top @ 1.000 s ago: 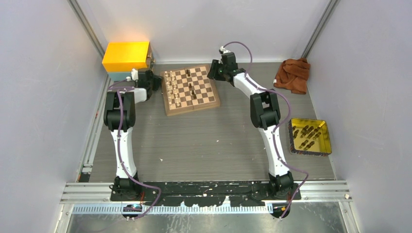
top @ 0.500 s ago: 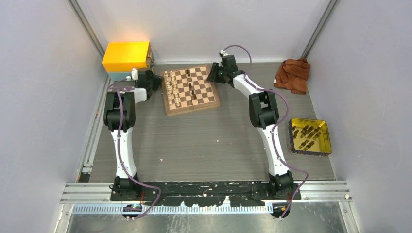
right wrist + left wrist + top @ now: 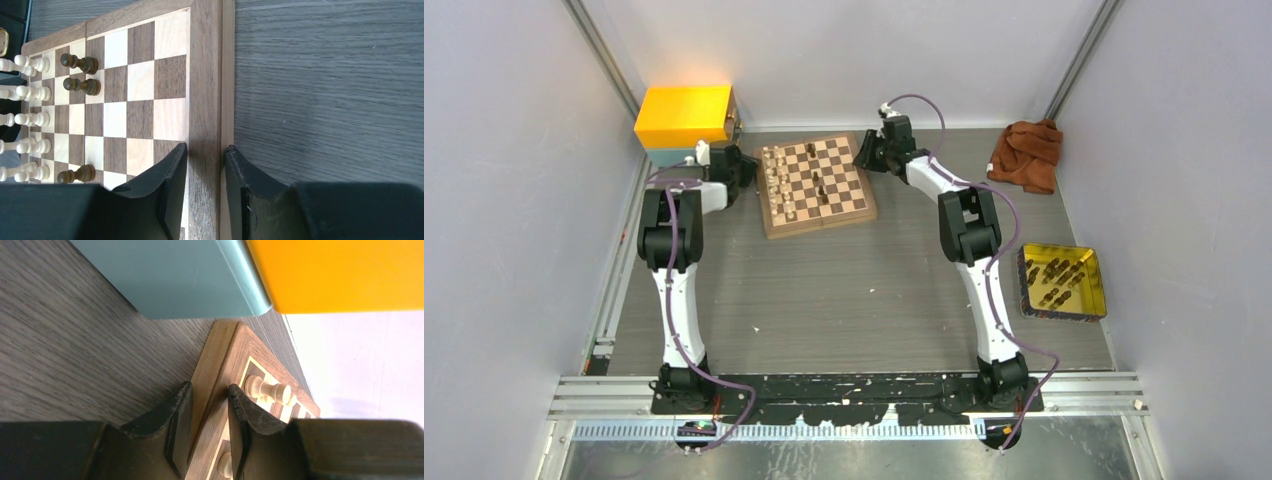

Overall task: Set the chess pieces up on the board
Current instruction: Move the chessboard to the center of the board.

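Observation:
The board (image 3: 822, 226) lies at the back of the table. Cream chess pieces (image 3: 776, 180) line its left side, and three dark ones (image 3: 821, 188) stand further in. My left gripper (image 3: 746, 168) sits at the board's left edge. Its jaws (image 3: 210, 387) are closing on the border (image 3: 220, 355), one finger outside and one on top, next to a cream pawn (image 3: 267, 389). My right gripper (image 3: 864, 155) straddles the right border (image 3: 202, 75). Its jaws (image 3: 206, 148) stand close on either side, still slightly apart. Dark pieces (image 3: 80, 63) and cream rows (image 3: 30, 92) show beyond.
A yellow box (image 3: 684, 115) on a teal base (image 3: 185, 275) stands just behind my left gripper. A rust-coloured cloth (image 3: 1026, 153) lies at the back right. A yellow tray (image 3: 1092, 300) holding several dark pieces sits at the right. Grey walls enclose the table.
My right gripper's jaws have narrowed round the board's right border, and its wrist has shifted slightly. The left gripper and the board have not moved.

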Motion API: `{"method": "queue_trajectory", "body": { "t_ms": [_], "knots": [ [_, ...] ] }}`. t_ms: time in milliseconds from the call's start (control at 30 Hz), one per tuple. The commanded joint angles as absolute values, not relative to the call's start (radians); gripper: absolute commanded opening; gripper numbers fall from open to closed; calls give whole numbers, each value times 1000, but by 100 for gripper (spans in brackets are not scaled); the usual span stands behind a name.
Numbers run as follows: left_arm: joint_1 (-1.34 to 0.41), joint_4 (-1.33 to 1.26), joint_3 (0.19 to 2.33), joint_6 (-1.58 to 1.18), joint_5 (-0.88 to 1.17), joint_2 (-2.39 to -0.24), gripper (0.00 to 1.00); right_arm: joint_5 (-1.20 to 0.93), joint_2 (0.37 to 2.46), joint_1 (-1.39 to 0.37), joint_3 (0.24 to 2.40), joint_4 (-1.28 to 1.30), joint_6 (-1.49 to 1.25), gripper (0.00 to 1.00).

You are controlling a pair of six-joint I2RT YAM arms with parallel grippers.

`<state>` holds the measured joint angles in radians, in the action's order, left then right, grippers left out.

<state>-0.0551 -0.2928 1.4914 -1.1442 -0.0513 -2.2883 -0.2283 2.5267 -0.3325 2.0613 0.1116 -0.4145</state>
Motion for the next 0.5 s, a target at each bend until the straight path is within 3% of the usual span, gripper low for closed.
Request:
{"method": "queue_trajectory", "body": {
  "t_ms": [0,467],
  "knots": [
    [-97,-146,1424,-1088,-32,-2292,31,-278,2471,-380,2003,145,-408,29],
    [-130,-163,1363,-1067,-41,-2250,29,-287,2413,-398,1912,116,-406,25]
  ]
}}
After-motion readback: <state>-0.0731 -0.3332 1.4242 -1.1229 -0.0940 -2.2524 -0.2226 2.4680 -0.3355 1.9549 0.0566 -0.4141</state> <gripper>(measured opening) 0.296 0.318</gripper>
